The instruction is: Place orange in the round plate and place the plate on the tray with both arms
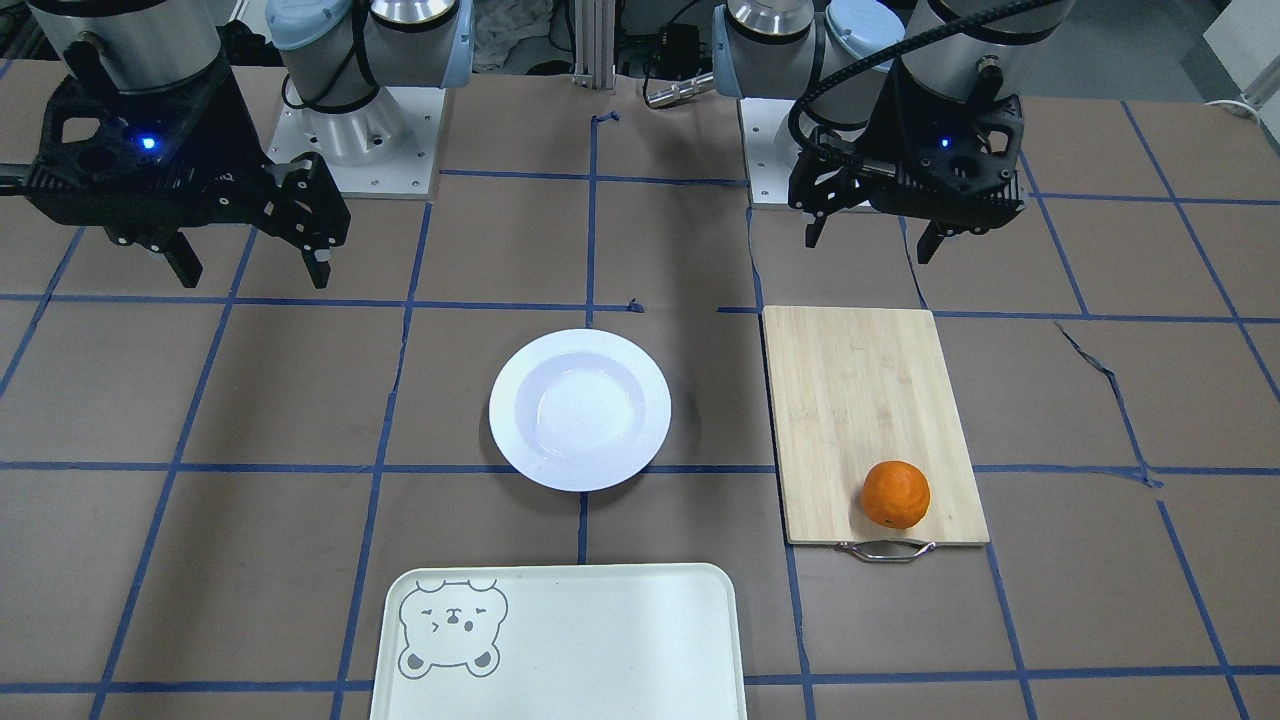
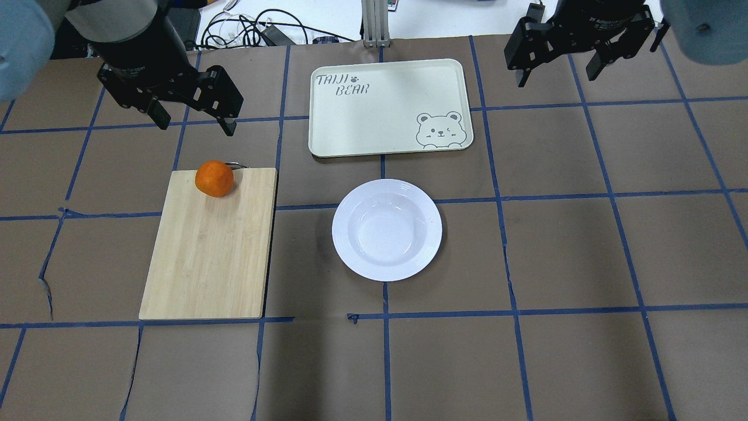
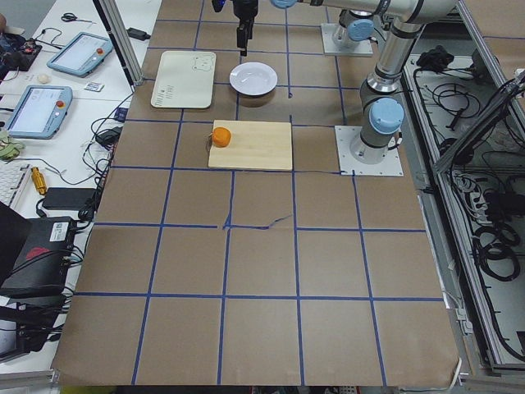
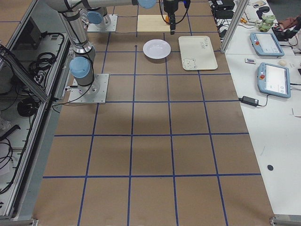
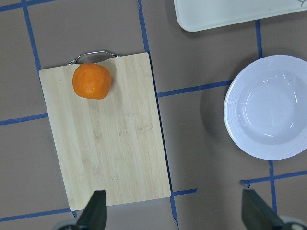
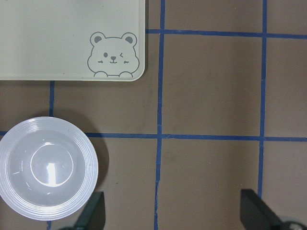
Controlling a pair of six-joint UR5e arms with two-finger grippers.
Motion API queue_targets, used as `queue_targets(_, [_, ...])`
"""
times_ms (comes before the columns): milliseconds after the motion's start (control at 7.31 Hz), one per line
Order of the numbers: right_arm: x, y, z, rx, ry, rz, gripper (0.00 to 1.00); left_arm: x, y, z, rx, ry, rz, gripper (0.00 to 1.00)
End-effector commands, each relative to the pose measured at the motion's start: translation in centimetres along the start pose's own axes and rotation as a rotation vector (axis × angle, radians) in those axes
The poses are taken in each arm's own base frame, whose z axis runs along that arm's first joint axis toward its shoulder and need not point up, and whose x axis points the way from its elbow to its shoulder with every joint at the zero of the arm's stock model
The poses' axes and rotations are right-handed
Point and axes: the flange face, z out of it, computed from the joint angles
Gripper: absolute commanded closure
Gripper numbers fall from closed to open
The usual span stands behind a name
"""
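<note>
The orange (image 1: 896, 493) (image 2: 214, 178) (image 5: 92, 81) sits on the handle end of a bamboo cutting board (image 2: 210, 251). The empty white round plate (image 1: 520, 400) (image 2: 350, 257) (image 6: 14, 143) rests on the table at the centre, between board and tray. The cream tray (image 1: 600, 640) (image 2: 374, 111) (image 6: 57, 38) with its bear drawing lies beyond the plate, bare. My left gripper (image 1: 868, 247) (image 2: 196, 126) (image 5: 176, 213) hangs open high above the table near the board. My right gripper (image 1: 254, 277) (image 2: 556, 79) (image 6: 175, 213) hangs open high on the other side, holding nothing.
The cutting board (image 1: 860, 400) has a metal handle (image 1: 886, 550) pointing away from the robot. Brown table covering with a blue tape grid (image 2: 502, 257) surrounds everything. Monitors and cables lie on a side bench (image 3: 49, 82) beyond the table edge.
</note>
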Motion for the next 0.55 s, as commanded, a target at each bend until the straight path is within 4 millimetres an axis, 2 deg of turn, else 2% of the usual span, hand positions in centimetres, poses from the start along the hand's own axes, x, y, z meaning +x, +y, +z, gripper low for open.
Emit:
queue_targets(0, [0.16, -0.01, 0.04, -0.003, 0.000, -0.003, 0.00, -0.04, -0.01, 0.15, -0.003, 0.002, -0.001, 0.00])
queue_targets(410, [0.05, 0.20, 0.53, -0.012, -0.002, -0.004, 0.00, -0.31, -0.23, 0.16, -0.003, 0.002, -0.001, 0.00])
